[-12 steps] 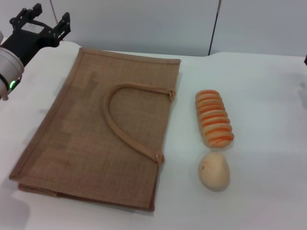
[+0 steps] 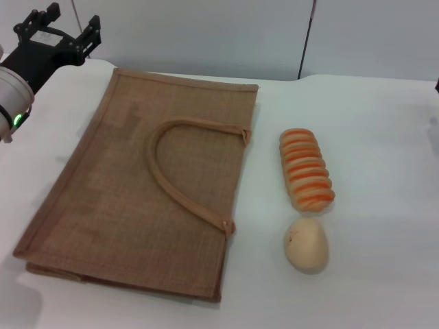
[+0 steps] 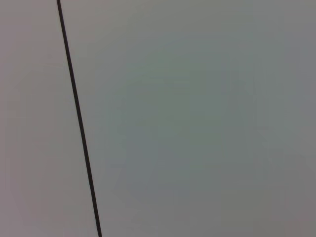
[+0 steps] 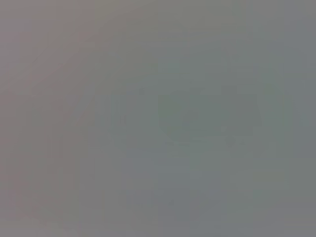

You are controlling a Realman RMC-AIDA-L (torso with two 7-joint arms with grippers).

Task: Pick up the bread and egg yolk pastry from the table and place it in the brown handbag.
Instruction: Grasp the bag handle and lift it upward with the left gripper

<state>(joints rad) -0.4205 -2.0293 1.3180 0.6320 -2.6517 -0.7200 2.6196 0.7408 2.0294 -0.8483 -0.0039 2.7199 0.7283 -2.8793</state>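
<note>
The brown handbag lies flat on the white table, its arched handle resting on top. To its right is the bread, a loaf with orange stripes. The pale round egg yolk pastry lies just in front of it, nearly touching. My left gripper hangs open and empty at the far left, above the bag's far left corner and well away from both foods. My right gripper is out of view. Both wrist views hold only a grey surface, crossed by a dark line in the left one.
A grey wall with a dark vertical seam rises behind the table. Bare white tabletop stretches to the right of the foods and in front of the bag.
My left gripper has not moved. The bag, bread and pastry have not moved.
</note>
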